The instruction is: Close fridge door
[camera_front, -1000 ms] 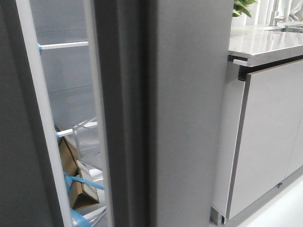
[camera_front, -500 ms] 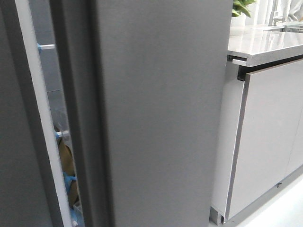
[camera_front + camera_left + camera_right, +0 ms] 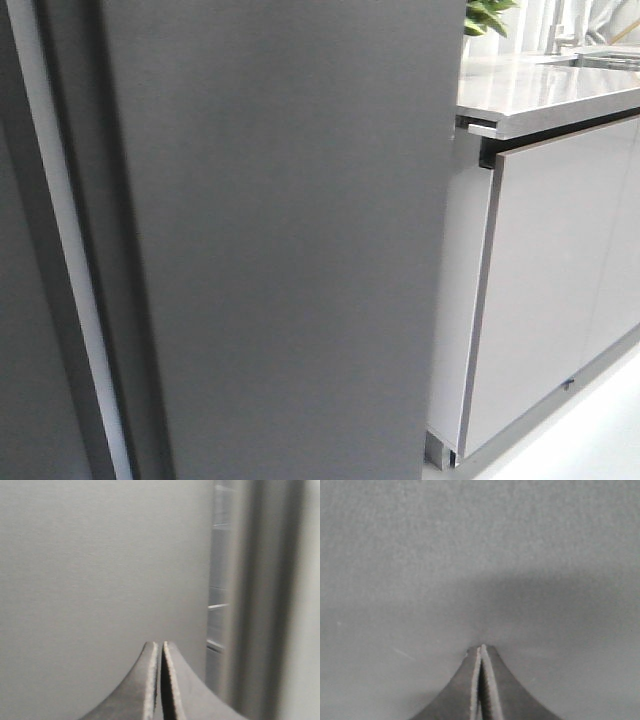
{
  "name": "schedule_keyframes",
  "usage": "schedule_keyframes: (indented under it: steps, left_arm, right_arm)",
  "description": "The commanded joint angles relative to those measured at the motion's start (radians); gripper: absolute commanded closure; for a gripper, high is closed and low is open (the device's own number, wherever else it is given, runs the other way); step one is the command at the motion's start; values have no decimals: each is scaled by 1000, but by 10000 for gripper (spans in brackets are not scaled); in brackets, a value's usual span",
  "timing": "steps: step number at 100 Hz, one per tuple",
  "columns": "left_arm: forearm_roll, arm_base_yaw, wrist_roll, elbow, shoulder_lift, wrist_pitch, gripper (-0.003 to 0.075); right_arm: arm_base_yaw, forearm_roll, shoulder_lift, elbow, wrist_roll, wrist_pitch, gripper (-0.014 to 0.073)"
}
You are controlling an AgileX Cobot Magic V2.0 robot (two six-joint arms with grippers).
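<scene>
The fridge door (image 3: 290, 250), a matte dark-grey slab, fills the middle of the front view. Only a thin white gasket strip (image 3: 70, 300) shows between it and the twin dark-grey panel (image 3: 20, 380) at the far left. Neither gripper shows in the front view. My right gripper (image 3: 481, 647) is shut and empty, its tip at or very near the door's flat face (image 3: 480, 555), where it casts a shadow. My left gripper (image 3: 161, 643) is shut and empty, pointing at a flat grey panel (image 3: 100, 570) beside a narrow gap with shelf edges (image 3: 218, 606).
A pale glossy cabinet front (image 3: 550, 270) under a grey counter (image 3: 540, 95) stands right of the fridge. A green plant (image 3: 485, 15) sits at the counter's back. Pale floor (image 3: 590, 430) shows at lower right.
The fridge door has swung towards shut. The wide gap that showed shelves and cartons has narrowed to a thin white strip. The cabinet has shifted a little left in view.
</scene>
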Motion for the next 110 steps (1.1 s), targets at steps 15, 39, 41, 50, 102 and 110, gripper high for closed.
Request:
schedule_keyframes:
  steps: [15, 39, 41, 50, 102, 110]
  left_arm:
    - [-4, 2, -2, 35, -11, -73, 740]
    - [-4, 2, -2, 35, -11, -73, 740]
    - [-4, 2, -2, 35, -11, -73, 740]
    - [-4, 2, -2, 35, -11, -73, 740]
    - [-4, 2, -2, 35, -11, -73, 740]
    - [-4, 2, -2, 35, -11, -73, 740]
  right_arm:
    - [6, 42, 46, -150, -13, -104, 639]
    - [1, -19, 38, -150, 18, 0, 639]
    - [-2, -38, 35, -150, 36, 11, 639]
    - [-2, -178, 23, -150, 143, 30, 639]
    - [-4, -572, -40, -150, 487, 131, 639]
    - [-4, -861, -69, -150, 680, 228, 639]
